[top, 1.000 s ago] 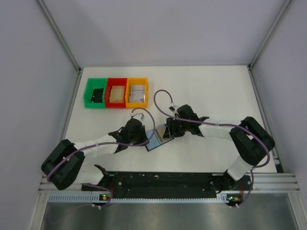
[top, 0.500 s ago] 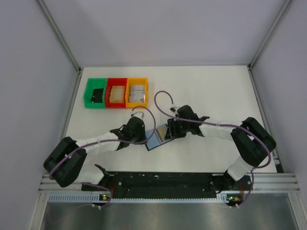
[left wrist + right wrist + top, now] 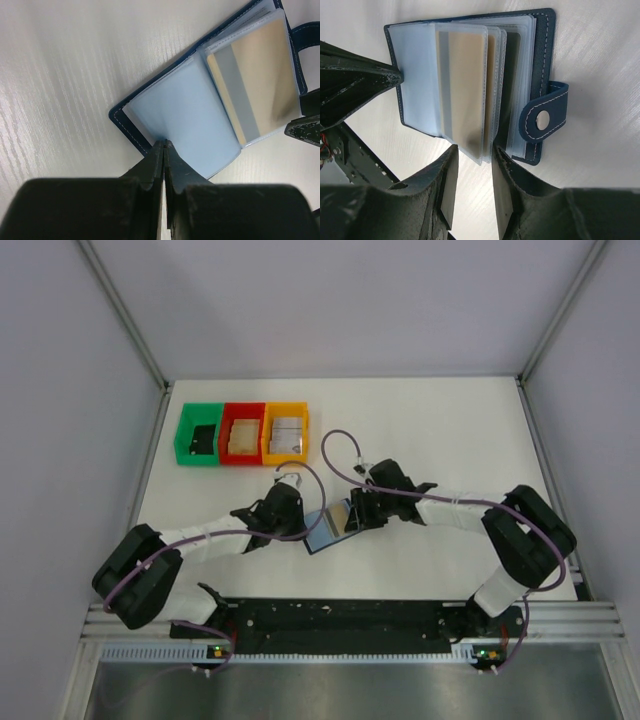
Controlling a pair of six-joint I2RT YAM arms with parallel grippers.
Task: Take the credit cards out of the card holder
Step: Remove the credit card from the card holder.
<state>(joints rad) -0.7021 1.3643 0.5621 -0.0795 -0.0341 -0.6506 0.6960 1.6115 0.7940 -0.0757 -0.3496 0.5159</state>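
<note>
Bright even light; close fingers (image 3: 150, 175) look blurred.

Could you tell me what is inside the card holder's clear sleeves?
A gold card with a grey stripe sits in one sleeve; the flat sleeve beside it looks empty. Sleeves stacked behind are covered.

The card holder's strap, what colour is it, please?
The strap is dark blue with white stitching; the right wrist view shows it best.

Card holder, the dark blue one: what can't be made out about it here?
- Card count: right wrist view, clear sleeves of the dark blue folding card holder overlap.
- Print on the gold grey-striped card: left wrist view, sheen blurs it.
- Top view: holder too small for detail.
</note>
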